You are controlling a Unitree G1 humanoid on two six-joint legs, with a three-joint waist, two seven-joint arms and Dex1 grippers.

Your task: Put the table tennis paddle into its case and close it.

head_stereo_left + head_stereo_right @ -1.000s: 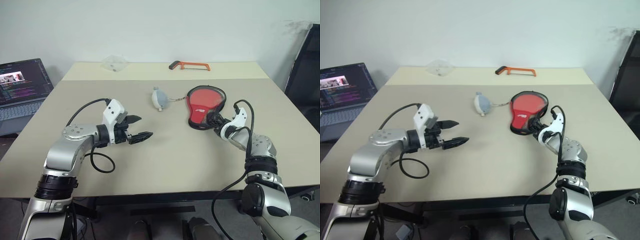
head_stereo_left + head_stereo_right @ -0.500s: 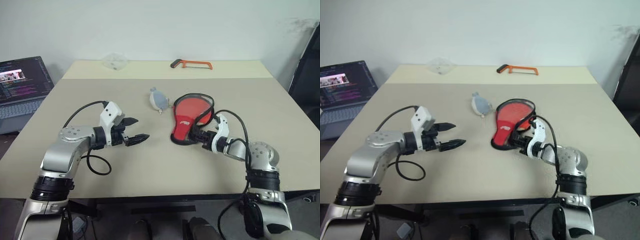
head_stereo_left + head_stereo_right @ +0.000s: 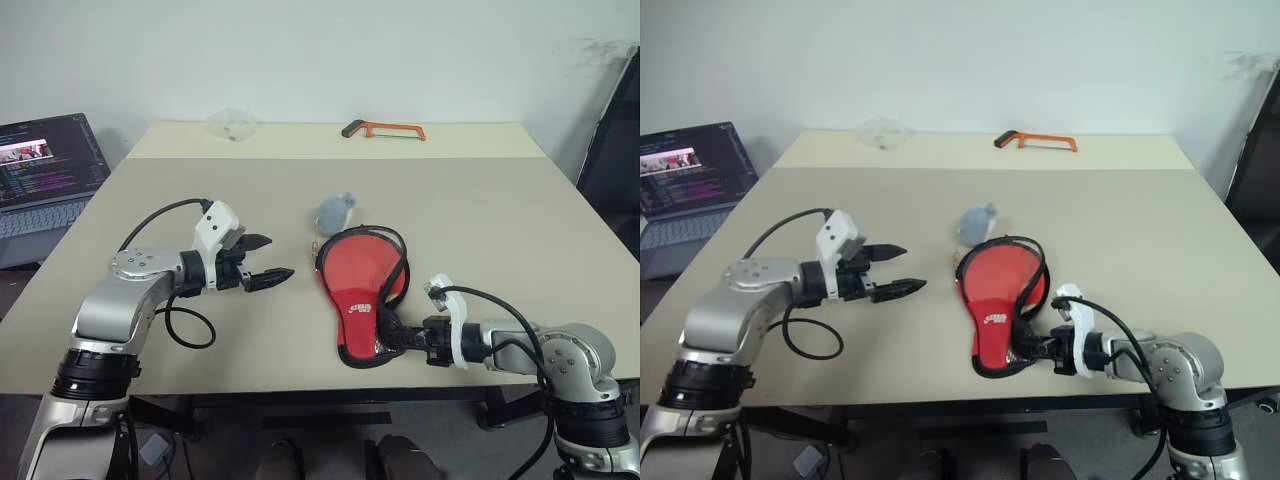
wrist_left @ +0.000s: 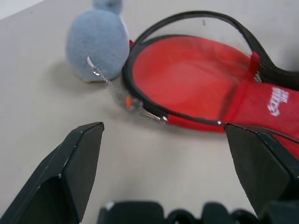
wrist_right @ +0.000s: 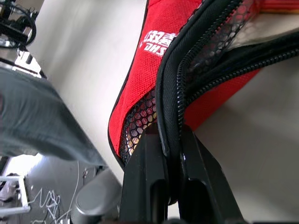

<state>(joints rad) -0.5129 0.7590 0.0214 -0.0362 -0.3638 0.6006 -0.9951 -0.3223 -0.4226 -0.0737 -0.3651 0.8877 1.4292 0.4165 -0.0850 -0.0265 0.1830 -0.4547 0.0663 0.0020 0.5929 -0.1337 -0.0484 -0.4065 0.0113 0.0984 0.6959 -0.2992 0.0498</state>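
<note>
Two things govern your grip: on the desk (image 3: 480, 215) near its front edge, the case (image 3: 362, 296) is soft, light and floppy with the red paddle (image 4: 187, 79) stiff inside. Your right fingers (image 5: 156, 186) pinch its zipper trim at the narrow end; left fingers (image 4: 84, 154) hang wide apart, empty. Take hold on the trim, never the mesh

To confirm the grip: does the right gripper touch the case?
Touching. In the right wrist view, the right gripper has its two fingers shut on the black zipper edge of the case.
</note>
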